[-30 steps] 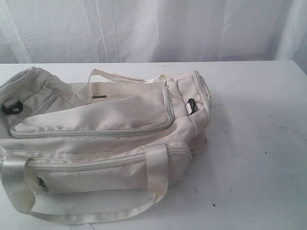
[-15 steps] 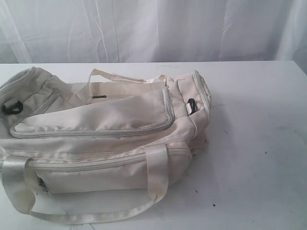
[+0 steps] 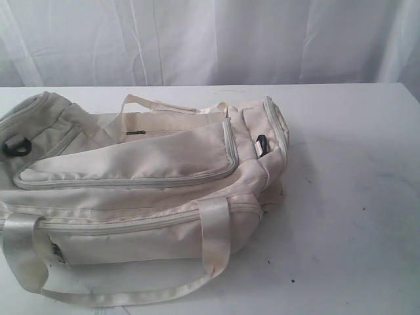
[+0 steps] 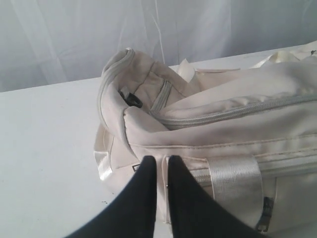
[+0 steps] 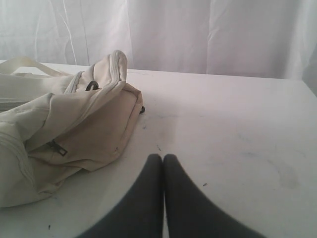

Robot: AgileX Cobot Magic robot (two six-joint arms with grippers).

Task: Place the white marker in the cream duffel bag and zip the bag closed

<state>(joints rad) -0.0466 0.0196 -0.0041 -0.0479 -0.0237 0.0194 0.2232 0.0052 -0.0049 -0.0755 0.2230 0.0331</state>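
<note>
The cream duffel bag (image 3: 131,236) lies slumped on the desk (image 3: 354,197) with its top flap (image 3: 144,161) unzipped, leaving a mouth along the far side for dropping something in, so zipping is not yet done. I cannot pick out the white marker; a thin dark streak (image 3: 136,133) inside that mouth may be it, or only a zip pull. The left fingers (image 4: 146,183) stand a slit apart on nothing at one end of the bag, and the right fingers (image 5: 148,183) are pressed together over bare desk at the other, both clear of the fabric.
</note>
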